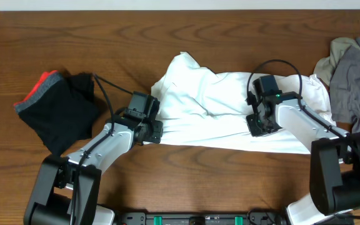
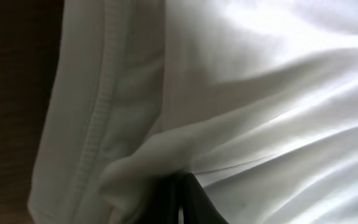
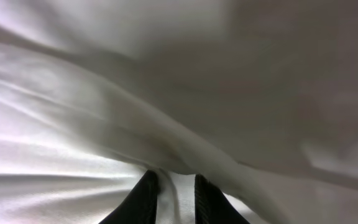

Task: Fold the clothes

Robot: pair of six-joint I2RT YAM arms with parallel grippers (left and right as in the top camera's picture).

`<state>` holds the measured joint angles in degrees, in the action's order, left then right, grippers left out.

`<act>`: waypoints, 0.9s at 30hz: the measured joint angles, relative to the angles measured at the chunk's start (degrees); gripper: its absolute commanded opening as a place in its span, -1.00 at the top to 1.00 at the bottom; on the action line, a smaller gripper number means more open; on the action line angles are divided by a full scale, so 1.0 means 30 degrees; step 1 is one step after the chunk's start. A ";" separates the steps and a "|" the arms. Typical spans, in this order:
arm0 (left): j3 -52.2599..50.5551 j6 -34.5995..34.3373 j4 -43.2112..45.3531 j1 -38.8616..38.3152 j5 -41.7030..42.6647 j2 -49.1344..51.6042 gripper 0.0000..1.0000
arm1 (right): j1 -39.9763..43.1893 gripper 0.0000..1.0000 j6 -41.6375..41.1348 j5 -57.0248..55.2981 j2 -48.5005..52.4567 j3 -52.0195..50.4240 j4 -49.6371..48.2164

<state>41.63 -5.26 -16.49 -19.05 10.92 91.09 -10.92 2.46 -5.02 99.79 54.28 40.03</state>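
Observation:
A white garment [image 1: 217, 106] lies spread and rumpled across the middle of the table. My left gripper [image 1: 150, 132] is at its left lower edge; in the left wrist view its jaws [image 2: 179, 202] are shut on a fold of the white cloth [image 2: 229, 112] beside a ribbed hem. My right gripper [image 1: 259, 125] sits on the garment's right part; in the right wrist view its fingers [image 3: 176, 196] are part open astride a ridge of the white cloth [image 3: 166, 93].
A black garment with a red and grey band [image 1: 61, 109] lies at the left. A pile of grey and beige clothes [image 1: 352, 69] lies at the right edge. Brown wooden table [image 1: 186, 181] shows along the front.

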 measured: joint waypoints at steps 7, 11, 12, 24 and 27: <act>-0.0124 -0.0546 0.0095 0.0036 -0.0627 0.0000 0.88 | 0.1253 0.58 -0.1056 -0.1056 -0.0029 0.0000 -0.0211; -0.0233 -0.0823 0.0233 0.0357 -0.0641 -0.0015 0.88 | 0.2259 0.57 -0.1683 -0.2470 -0.0015 -0.0036 -0.0299; -0.0262 -0.0852 0.0270 0.0495 -0.0641 -0.0029 0.88 | 0.2557 0.58 -0.1829 -0.2776 -0.0015 -0.0044 -0.0291; -0.0299 -0.1486 0.0233 0.1078 -0.0954 -0.0066 0.88 | 0.2834 0.52 -0.2419 -0.3271 -0.0015 -0.0051 -0.0291; -0.0299 -0.1902 0.0066 0.1778 -0.1377 -0.0124 0.88 | 0.2827 0.51 -0.2499 -0.3279 -0.0015 -0.0051 -0.0299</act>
<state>40.73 -10.96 -16.29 -13.72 6.79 90.72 -2.44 -5.04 -14.85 99.74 54.13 39.13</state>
